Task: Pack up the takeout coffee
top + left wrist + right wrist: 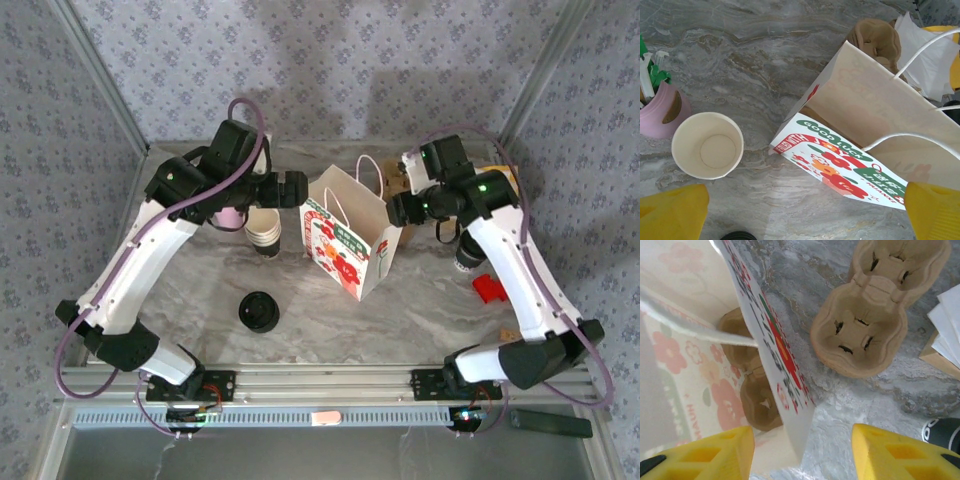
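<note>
A white paper bag with red and green flower print stands open mid-table, and a brown pulp cup carrier lies inside it. A small black cup with a dark top, probably the takeout coffee, stands right of the bag, half hidden behind my right arm; its black edge shows in the right wrist view. My left gripper hangs open over the bag's left end, holding nothing. My right gripper is open, its fingers on either side of the bag's right side wall.
A stack of lidless beige cups and a pink holder of sticks stand left of the bag. Black lids lie near the front. A second pulp carrier, white napkins and a red piece are on the right.
</note>
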Robot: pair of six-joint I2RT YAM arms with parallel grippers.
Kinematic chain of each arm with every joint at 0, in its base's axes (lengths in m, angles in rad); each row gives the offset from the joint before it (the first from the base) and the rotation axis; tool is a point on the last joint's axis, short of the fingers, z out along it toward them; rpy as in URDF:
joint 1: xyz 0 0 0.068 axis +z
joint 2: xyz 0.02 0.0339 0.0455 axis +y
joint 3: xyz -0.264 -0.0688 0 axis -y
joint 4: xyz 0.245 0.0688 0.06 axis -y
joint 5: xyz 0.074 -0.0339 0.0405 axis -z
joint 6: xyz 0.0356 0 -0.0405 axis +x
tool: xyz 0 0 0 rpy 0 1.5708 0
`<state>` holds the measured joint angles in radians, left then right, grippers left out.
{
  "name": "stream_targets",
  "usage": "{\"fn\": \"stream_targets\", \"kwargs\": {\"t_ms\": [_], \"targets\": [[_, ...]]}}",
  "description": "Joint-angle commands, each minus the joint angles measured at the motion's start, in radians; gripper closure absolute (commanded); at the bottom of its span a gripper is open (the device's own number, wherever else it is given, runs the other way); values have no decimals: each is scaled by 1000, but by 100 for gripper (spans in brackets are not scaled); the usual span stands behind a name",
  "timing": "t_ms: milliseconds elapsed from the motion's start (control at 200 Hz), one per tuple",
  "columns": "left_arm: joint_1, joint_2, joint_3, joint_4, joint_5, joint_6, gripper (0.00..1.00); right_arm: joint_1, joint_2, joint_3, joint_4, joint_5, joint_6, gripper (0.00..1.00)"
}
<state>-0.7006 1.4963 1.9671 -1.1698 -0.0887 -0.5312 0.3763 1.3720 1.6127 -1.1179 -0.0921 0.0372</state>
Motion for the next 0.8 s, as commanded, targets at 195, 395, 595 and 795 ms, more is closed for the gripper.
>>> {"fn": "stream_targets", "kwargs": {"t_ms": [195,395,595,795], "targets": [[12,-14,-7,16,32,16,0,-11,63,13,73,-78,-58,47],[15,-20,-7,33,20,25,0,-16,10,136,-12,-70,8,43],[14,-49,-55,80,-26,59,0,-100,-26,231,-222,88,240,39],[15,-82,-143,154,-46,92,0,-356,1,244,-386,149,457,35]]}}
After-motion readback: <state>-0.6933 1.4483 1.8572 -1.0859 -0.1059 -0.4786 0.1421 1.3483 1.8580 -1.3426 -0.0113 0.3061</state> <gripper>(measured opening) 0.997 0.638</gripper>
